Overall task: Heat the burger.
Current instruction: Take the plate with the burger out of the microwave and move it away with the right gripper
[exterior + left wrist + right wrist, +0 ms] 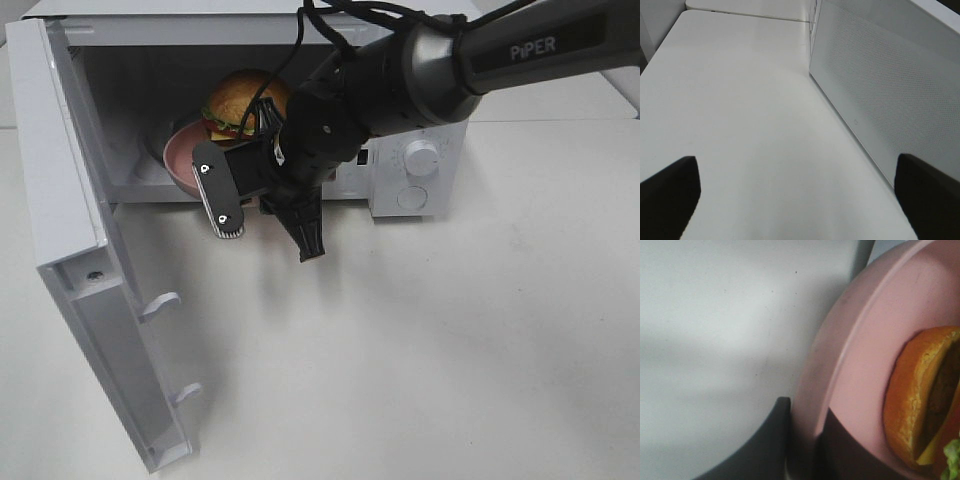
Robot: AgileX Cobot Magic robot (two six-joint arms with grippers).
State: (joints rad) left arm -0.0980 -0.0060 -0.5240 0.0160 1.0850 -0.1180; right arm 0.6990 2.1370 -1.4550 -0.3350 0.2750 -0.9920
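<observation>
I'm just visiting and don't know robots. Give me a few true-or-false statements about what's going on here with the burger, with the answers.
1. The microwave door is closed. False: it stands wide open.
2. The burger sits on a pink plate. True.
3. The right gripper is pinched on the plate's rim. True: one finger lies on each side of the rim.
4. The left gripper is holding the burger. False: it is open over the bare table beside the door, holding nothing.
5. The burger lies on the table in front of the microwave. False: it is at the microwave's opening, inside the cavity.
</observation>
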